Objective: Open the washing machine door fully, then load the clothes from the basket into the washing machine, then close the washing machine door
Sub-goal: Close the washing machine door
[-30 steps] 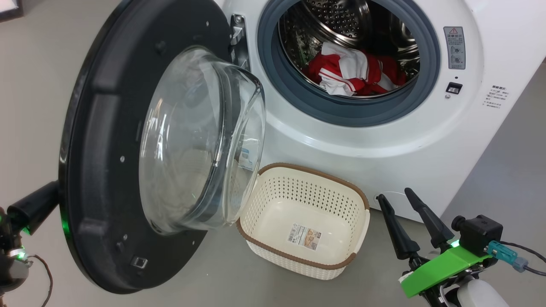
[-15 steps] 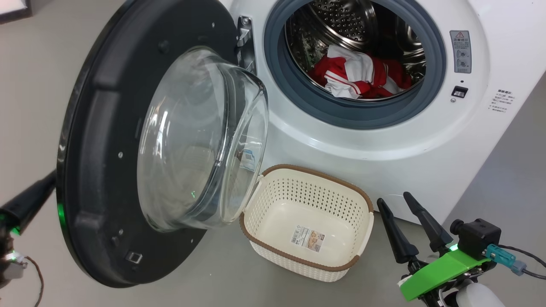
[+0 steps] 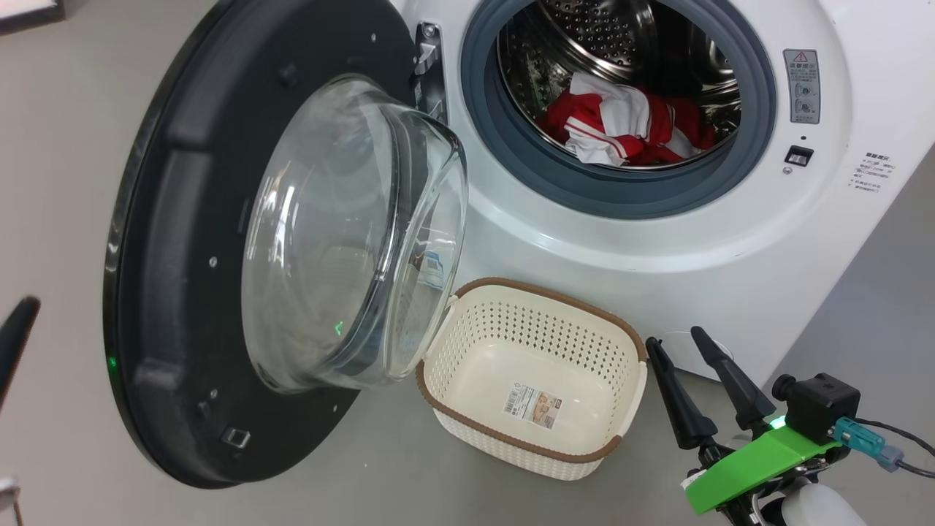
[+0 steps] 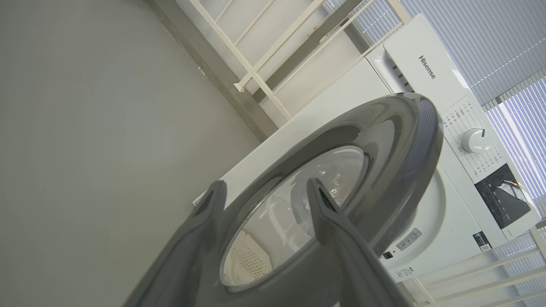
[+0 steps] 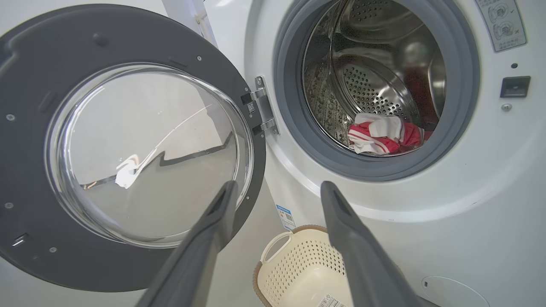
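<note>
You see the washing machine (image 3: pixel 657 241) with its door (image 3: pixel 190 219) swung wide. The clothes (image 3: pixel 621 128) lie in its drum, the basket (image 3: pixel 511 336) on the floor against its front. Your left gripper (image 4: pixel 265 184) and right gripper (image 3: pixel 673 337) near it have fingers spread apart.

The washing machine door (image 3: pixel 182 219) stands aside, drum (image 3: pixel 606 36) mouth unobstructed

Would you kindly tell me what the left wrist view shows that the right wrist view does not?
Left wrist view: the outer face of the washing machine door, the control dial and blinds. Right wrist view: the clothes inside the drum, and the door hinge. Shared: the door, the washing machine, the basket, and an open pincer: left pincer, right pincer.
</note>
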Motion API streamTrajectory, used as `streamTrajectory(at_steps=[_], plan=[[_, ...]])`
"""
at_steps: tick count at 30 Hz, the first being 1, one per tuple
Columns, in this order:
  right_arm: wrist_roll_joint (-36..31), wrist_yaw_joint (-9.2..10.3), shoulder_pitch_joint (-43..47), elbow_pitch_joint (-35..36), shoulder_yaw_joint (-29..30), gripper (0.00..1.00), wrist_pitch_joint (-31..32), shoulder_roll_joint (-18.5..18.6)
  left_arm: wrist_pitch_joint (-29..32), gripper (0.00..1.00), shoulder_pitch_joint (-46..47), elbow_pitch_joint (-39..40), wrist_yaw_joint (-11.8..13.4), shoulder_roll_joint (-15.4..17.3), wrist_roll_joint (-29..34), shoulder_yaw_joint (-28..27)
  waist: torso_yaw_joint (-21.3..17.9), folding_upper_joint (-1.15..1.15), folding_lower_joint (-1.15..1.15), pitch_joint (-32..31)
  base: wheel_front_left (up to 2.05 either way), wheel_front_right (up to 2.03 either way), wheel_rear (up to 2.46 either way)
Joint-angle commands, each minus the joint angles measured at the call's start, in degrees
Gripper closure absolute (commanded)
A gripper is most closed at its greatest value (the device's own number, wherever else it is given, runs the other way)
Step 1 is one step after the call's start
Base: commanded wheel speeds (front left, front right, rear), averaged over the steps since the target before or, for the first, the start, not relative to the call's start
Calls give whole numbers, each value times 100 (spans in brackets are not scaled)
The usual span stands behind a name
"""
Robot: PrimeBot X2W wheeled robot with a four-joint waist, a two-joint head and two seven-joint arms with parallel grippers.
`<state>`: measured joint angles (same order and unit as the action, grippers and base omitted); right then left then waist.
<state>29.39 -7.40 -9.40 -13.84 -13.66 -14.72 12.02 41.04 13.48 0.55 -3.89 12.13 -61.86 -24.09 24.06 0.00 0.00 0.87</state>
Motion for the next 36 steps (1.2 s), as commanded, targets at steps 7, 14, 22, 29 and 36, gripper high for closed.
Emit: streamTrajectory(at_steps=[7, 14, 22, 29, 36], plan=[[44, -9, -62, 188, -74, 0, -28, 56, -1145, 0, -599, 478, -330, 79, 682, -62, 72, 0, 0, 20, 0, 0, 0], [15, -9, -64, 197, -74, 0, -28, 86, -2435, 0, -1232, 817, -357, 113, 1262, 505, 172, 0, 0, 1, 0, 0, 0], [-7, -9, -103, 216, -107, 0, -28, 117, -3825, 0, -1727, 855, -358, 133, 1932, 1148, 217, 0, 0, 43, 0, 0, 0], [0, -9, -106, 241, -170, 0, -28, 139, -4754, 0, -1955, 466, -350, 68, 2793, 1502, 211, 0, 0, 64, 0, 0, 0], [27, -9, -110, 244, -181, 0, -28, 143, -5366, 0, -2013, 218, -294, -135, 3252, 1679, 184, 0, 0, 68, 0, 0, 0]])
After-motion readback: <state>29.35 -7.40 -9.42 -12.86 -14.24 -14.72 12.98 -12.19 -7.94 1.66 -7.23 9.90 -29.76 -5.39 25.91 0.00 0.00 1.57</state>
